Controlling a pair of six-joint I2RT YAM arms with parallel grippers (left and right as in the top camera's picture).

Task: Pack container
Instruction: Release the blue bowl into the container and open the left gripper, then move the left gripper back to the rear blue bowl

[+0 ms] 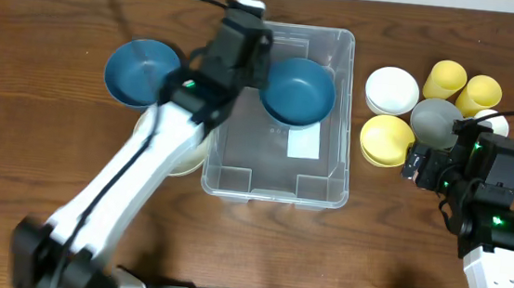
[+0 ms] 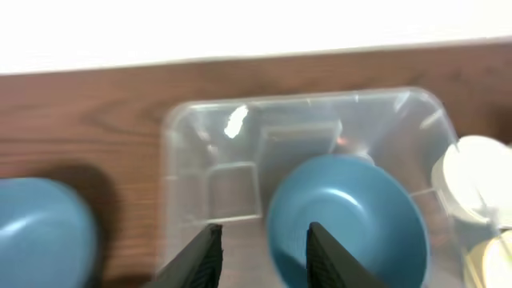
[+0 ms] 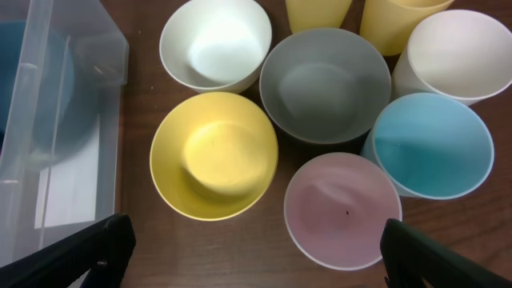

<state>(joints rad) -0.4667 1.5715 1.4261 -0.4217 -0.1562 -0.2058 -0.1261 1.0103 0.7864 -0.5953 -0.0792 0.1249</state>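
Note:
The clear plastic container [image 1: 324, 182] stands mid-table with a white label on its base. One blue bowl [image 1: 301, 92] lies inside its far end. The left wrist view also shows the container [image 2: 204, 148] and this bowl [image 2: 352, 212]. My left gripper [image 1: 244, 54] hovers over the container's far left part. Its fingers [image 2: 260, 244] are open and hold nothing. A second blue bowl [image 1: 140, 70] sits on the table left of the container. My right gripper [image 1: 420, 165] is open and empty [image 3: 256, 256] above the wood, near a yellow bowl [image 3: 214, 154] and a pink cup [image 3: 342, 210].
Right of the container stand a white bowl [image 1: 392, 89], a yellow bowl [image 1: 385, 141], a grey bowl [image 1: 436, 122], two yellow cups [image 1: 463, 83] and a white cup [image 1: 494, 120]. A teal cup [image 3: 432, 144] shows in the right wrist view. A cream bowl [image 1: 191, 155] lies under my left arm.

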